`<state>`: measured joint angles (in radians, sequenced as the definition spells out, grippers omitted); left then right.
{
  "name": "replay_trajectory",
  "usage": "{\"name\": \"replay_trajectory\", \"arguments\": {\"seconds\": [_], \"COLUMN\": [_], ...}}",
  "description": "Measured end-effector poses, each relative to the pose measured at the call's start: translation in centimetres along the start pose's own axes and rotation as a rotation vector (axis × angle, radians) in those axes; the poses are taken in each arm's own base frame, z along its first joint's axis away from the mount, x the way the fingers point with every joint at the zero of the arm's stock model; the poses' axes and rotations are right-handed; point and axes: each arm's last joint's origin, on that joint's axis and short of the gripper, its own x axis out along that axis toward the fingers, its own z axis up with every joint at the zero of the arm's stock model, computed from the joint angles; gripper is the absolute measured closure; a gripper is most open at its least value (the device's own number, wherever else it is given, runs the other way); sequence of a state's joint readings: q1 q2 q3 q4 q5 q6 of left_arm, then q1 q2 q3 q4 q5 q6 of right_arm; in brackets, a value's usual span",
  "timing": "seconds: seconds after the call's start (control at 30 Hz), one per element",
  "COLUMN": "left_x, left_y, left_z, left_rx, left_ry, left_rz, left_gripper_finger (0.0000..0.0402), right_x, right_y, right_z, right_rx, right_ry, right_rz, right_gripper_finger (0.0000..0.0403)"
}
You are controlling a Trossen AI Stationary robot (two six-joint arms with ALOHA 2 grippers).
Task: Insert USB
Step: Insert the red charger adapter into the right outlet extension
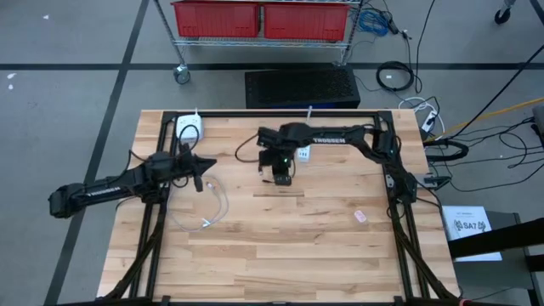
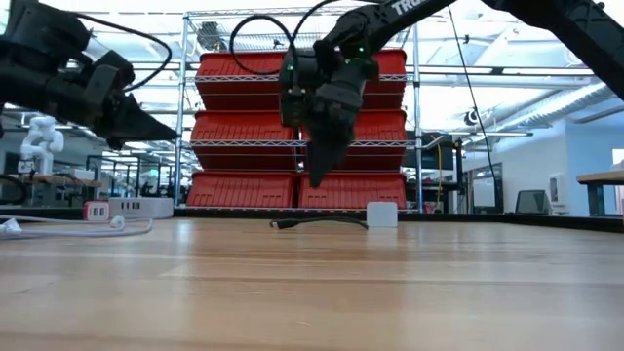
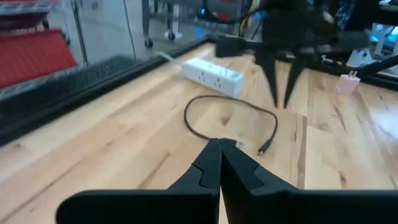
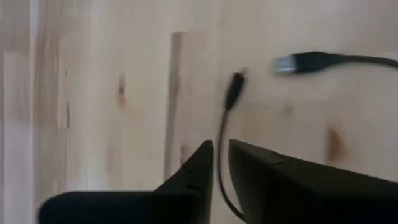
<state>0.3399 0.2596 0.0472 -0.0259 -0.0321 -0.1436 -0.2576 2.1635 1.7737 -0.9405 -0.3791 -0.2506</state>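
Note:
A thin black USB cable (image 3: 275, 121) lies in a loop on the wooden table. Its silver USB plug (image 4: 286, 62) and its small dark plug (image 4: 235, 87) rest flat on the wood. My right gripper (image 4: 221, 149) hovers above the cable near the small plug, fingers pointing down and a narrow gap apart. It also shows in the low view (image 2: 316, 180), clear of the table. My left gripper (image 3: 219, 144) is shut and empty, up off the table to the left (image 1: 201, 183), pointing toward the cable. A white power strip (image 3: 211, 73) lies beyond the loop.
A white cable (image 1: 212, 208) and a white adapter (image 1: 189, 129) lie by the left arm. A small pink thing (image 1: 360, 217) lies to the right. The end of the white power strip stands at the far side. Bare wood stretches across the table's near half.

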Motion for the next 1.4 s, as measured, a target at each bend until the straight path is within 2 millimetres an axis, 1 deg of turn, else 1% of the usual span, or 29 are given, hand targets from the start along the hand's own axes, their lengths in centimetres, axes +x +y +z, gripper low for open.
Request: {"name": "replay_trajectory", "arguments": {"seconds": [0.1, 0.17, 0.23, 0.4, 0.53, 0.6, 0.7, 0.83, 0.93, 1.03, 1.17, 1.4], "left_x": [0.1, 0.1, 0.2, 0.5, 1.1, 1.7, 2.6, 3.7, 4.1, 4.3, 4.8, 6.5], "left_y": [-0.1, -0.3, -0.6, -1.4, -1.6, -1.7, -1.5, -0.8, -0.2, 0.3, 1.0, 2.4], "left_z": [1.0, 1.9, 3.3, 6.7, 8.4, 8.8, 8.8, 7.8, 6.8, 5.9, 5.1, 4.0], "left_rx": [-0.005, -0.002, 0.006, 0.019, -0.015, -0.054, -0.074, -0.061, -0.036, -0.026, -0.001, -0.023], "left_ry": [0.061, 0.107, 0.132, 0.27, 0.512, 0.628, 0.821, 1.065, 1.195, 1.308, 1.403, 1.425], "left_rz": [0.015, 0.008, -0.023, -0.092, -0.059, -0.006, 0.125, 0.43, 0.634, 0.768, 0.855, 0.862], "left_gripper_finger": [0.0398, 0.0399, 0.0399, 0.04, 0.04, 0.0401, 0.0401, 0.0401, 0.0401, 0.0401, 0.0401, 0.0401], "right_x": [1.3, 1.7, 1.6, 0.2, -0.9, -1.3, -1.5, -1.1, -0.8, -0.5, -0.5, -0.5], "right_y": [0.9, 1.6, 2.4, 3.9, 4.7, 5.2, 5.9, 6.7, 7.0, 6.9, 6.9, 6.9], "right_z": [-0.5, -0.9, -1.4, -3.6, -5.5, -6.3, -7.3, -8.1, -8.3, -8.4, -8.4, -8.4], "right_rx": [-0.039, -0.064, -0.09, -0.102, -0.069, -0.058, -0.056, -0.071, -0.07, -0.073, -0.095, -0.118], "right_ry": [-0.021, -0.049, -0.089, -0.265, -0.435, -0.504, -0.572, -0.591, -0.573, -0.564, -0.567, -0.565], "right_rz": [0.036, 0.056, 0.063, 0.034, -0.007, -0.023, -0.026, -0.036, -0.041, -0.042, -0.048, -0.055], "right_gripper_finger": [0.0398, 0.0398, 0.0401, 0.0402, 0.0402, 0.0402, 0.0402, 0.0402, 0.0402, 0.0402, 0.0402, 0.0402]}}
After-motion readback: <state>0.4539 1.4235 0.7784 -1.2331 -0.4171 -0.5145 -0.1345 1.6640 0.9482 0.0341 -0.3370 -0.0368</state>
